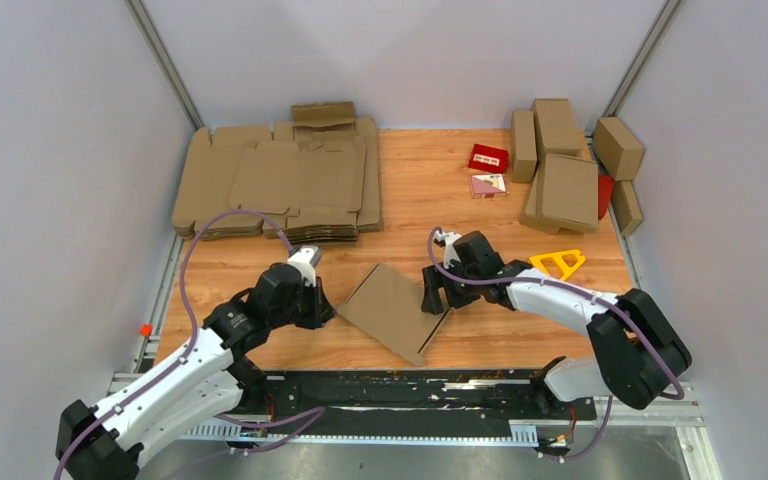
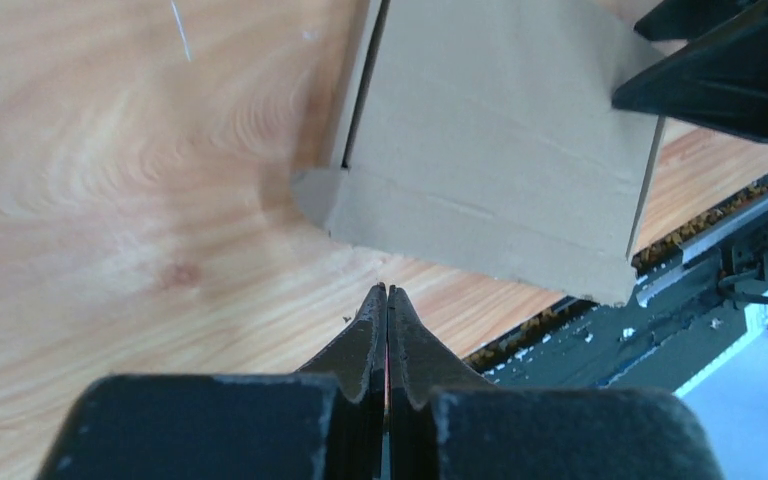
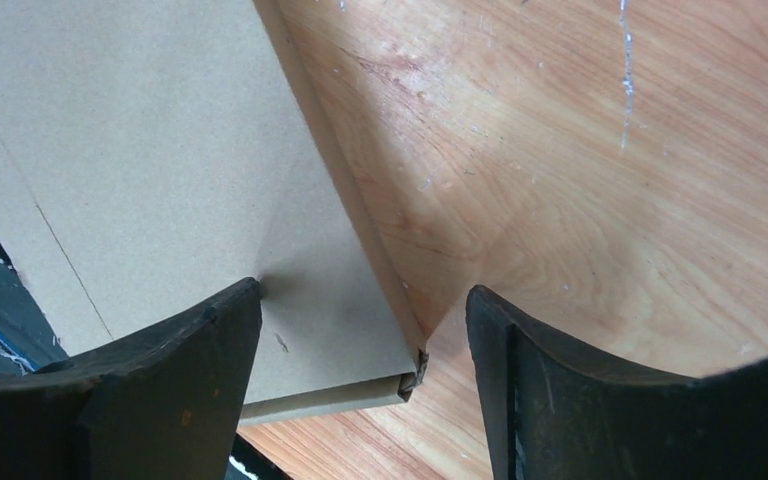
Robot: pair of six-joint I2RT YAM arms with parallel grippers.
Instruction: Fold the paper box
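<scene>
Folded paper box [image 1: 393,312] lies on table [image 1: 415,190]. Left gripper [image 2: 387,292] clenched on nothing, tips just short of the box edge. Right gripper [image 3: 360,300] spread wide, straddling a box corner, grasping nothing.

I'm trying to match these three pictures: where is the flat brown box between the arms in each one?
Top external: the paper box lies just below centre.
Left wrist: paper box fills the upper middle and right.
Right wrist: paper box fills the upper left.
Shared landmark: the wooden table under it.
</scene>
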